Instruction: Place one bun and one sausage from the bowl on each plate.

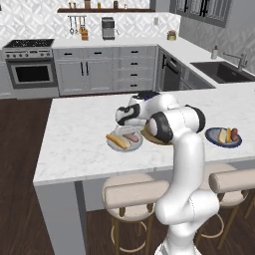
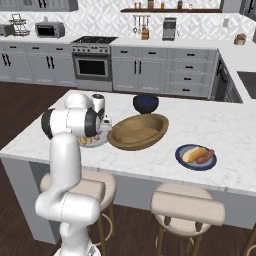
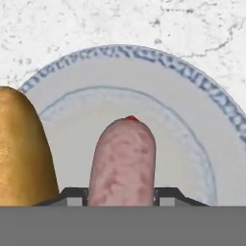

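Note:
A light grey plate (image 3: 192, 120) with a blue-speckled rim lies just under my gripper (image 3: 122, 194). The gripper is open around a pink sausage (image 3: 123, 166), with one dark tip at each side of it. The sausage is low down at the plate's middle, and I cannot tell whether it touches the plate. A golden bun (image 3: 21, 149) lies on this plate beside the sausage. In the left base view my gripper (image 1: 128, 127) points down at the grey plate (image 1: 124, 146) with its bun (image 1: 117, 141). The wooden bowl (image 2: 138, 131) is empty. The dark blue plate (image 2: 196, 156) carries a bun (image 2: 192, 154) and a sausage (image 2: 205, 157).
A small dark blue bowl (image 2: 145, 103) stands behind the wooden bowl. Padded stools (image 2: 187, 212) line the island's near edge. My own arm (image 1: 179, 129) covers most of the wooden bowl in the left base view. A sink (image 1: 221, 69) sits on the counter at the right.

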You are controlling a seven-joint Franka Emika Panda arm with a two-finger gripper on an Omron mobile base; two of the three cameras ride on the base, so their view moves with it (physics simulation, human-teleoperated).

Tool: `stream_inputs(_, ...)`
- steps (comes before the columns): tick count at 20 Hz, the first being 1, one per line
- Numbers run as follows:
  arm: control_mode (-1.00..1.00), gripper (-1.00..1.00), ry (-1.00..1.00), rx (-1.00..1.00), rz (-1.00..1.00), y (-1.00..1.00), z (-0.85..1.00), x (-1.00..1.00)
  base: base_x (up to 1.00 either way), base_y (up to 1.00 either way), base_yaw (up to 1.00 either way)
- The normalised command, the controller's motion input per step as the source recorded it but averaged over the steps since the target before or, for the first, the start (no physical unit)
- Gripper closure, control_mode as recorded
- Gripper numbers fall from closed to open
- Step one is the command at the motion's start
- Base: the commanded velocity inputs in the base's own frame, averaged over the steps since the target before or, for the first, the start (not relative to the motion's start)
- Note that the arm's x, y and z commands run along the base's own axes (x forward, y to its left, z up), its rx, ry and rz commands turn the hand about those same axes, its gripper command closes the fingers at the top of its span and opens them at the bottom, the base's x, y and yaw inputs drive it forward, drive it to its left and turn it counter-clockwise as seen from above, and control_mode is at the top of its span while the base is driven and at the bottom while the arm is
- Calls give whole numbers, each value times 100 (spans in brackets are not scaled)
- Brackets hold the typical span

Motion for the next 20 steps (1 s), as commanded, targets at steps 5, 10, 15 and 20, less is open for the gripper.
stream_inputs(5, -100, -100, -17, 24, 0, -17, 2, -30, 0, 0, 0)
stream_inputs(10, -100, -100, -19, 12, 1, 0, 81, -5, 0, 0, 0)
stream_inputs(15, -100, -100, -15, 3, 1, -31, 100, -11, 0, 0, 0)
stream_inputs(20, -100, -100, -14, -10, 0, -97, 100, -28, 0, 0, 0)
